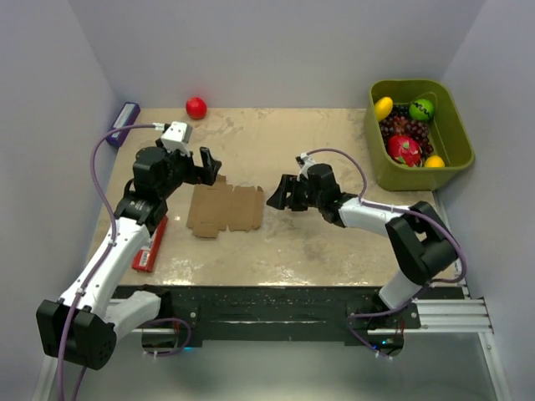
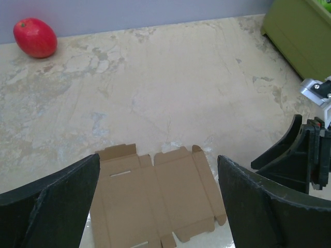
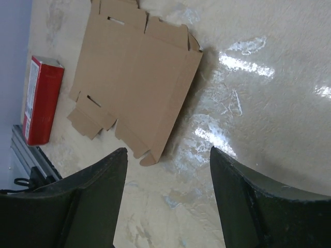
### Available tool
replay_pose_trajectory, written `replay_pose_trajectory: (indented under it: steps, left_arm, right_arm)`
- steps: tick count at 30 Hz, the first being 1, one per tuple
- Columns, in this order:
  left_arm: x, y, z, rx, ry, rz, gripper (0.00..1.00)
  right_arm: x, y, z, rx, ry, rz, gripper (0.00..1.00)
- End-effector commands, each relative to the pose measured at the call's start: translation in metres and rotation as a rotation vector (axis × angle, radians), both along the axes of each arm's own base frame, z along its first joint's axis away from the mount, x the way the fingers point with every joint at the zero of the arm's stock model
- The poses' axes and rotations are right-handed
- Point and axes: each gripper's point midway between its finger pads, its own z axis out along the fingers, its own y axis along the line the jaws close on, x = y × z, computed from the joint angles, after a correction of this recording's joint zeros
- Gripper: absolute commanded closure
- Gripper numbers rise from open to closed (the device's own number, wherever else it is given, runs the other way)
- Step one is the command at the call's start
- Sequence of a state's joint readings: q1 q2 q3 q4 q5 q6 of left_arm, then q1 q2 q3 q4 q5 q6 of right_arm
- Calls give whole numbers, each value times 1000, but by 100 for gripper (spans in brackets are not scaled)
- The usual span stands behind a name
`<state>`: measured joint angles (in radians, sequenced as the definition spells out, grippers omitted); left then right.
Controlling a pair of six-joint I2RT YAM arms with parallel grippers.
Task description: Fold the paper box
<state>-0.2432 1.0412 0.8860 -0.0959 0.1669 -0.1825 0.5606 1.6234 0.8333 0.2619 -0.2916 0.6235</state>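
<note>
Flat paper box [image 1: 224, 210] lay unfolded, flanked by two spread grippers.

The paper box was seen lying flat on the table [image 1: 318, 242], just toward 9 o'clock of its middle, with panels and tabbed flaps spread out. The left gripper [image 1: 207, 165] was placed at the blank's 11 o'clock, its fingers spread wide with nothing gripped between them. The right gripper [image 1: 280, 197] was placed just beside the blank at 3 o'clock, its fingers likewise parted and empty. A red packet [image 1: 150, 246] was seen at the blank's 8 o'clock, apart from it. A red fruit [image 1: 196, 107] was set at 12 o'clock by the far wall, and a green bin [image 1: 401, 177] of fruit at 2 o'clock.
</note>
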Motion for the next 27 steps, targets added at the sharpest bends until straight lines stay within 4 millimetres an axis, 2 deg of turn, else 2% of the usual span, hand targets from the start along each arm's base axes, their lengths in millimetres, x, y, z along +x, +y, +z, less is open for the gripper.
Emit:
replay_pose_trajectory:
  steps: [1,3,4,7,17,22,27]
  left_arm:
    - [4,7,14,-6,-29,43,1]
    - [5,9,13,2,-27,54,0]
    - [5,9,12,3,-24,54,0]
    - [5,9,11,5,-21,52,1]
    - [5,13,8,21,-17,65,1]
    - [5,11,8,18,-18,58,0]
    - [4,10,9,15,-18,54,0]
  right_arm:
    - [13,24,14,129,8,17,34]
    - [12,32,11,174,34,28,36]
    - [12,35,2,180,60,31,37]
    - [10,45,-8,189,95,37,38]
    - [10,63,-25,242,169,1,43]
    - [15,64,-36,247,199,-58,51]
    - [17,68,-36,287,199,-79,54]
